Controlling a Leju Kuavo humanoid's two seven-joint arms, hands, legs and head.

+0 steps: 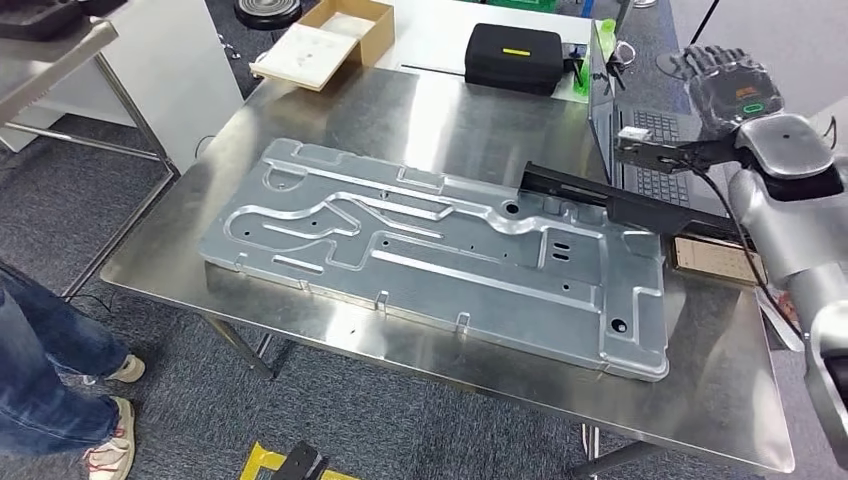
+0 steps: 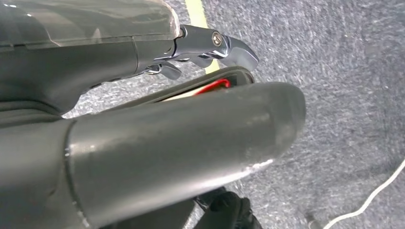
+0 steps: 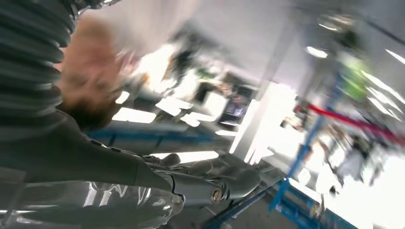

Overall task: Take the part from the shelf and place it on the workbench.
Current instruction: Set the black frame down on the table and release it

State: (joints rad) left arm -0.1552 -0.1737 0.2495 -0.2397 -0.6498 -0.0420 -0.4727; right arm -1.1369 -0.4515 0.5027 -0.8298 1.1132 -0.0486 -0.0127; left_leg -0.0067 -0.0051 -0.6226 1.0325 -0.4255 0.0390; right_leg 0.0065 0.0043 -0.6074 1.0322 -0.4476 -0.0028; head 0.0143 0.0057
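A long black part lies on the steel workbench, its left end resting on the big embossed metal plate and its right end running under my right forearm. My right hand is raised above and behind the part, fingers spread upward, holding nothing. In the blurred right wrist view its fingers stretch out against a background of the room. My left hand hangs over grey carpet with nothing in it, the thick thumb in front.
A laptop, a black case and a cardboard box stand at the bench's far side. A tan pad lies by the right edge. A person's legs in jeans stand at the left, and a shelf is at the far left.
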